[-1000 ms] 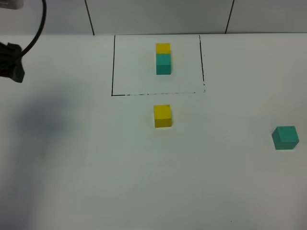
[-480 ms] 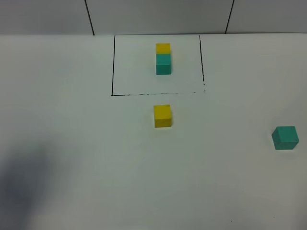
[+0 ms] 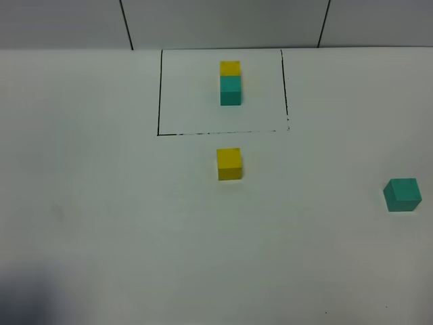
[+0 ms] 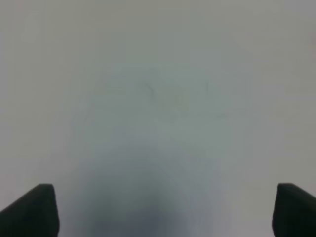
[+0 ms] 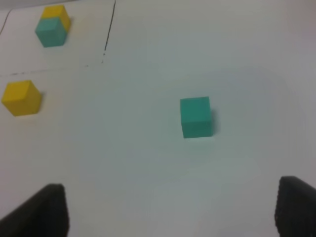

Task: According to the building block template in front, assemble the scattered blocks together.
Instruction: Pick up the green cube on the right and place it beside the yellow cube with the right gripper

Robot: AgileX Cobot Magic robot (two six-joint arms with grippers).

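Teal cube point(image 5: 196, 117): right of template point(image 3: 230, 82)
Right end effector point(image 5: 173, 211): apart, cube dead ahead, nearer arm
Left end effector point(image 4: 165, 211): apart

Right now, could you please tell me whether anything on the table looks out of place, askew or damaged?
Nothing is damaged or spilled. The only oddities: the loose teal cube sits far right of the loose yellow cube, not joined as in the framed template pair, and the frame's near line looks faint and broken.
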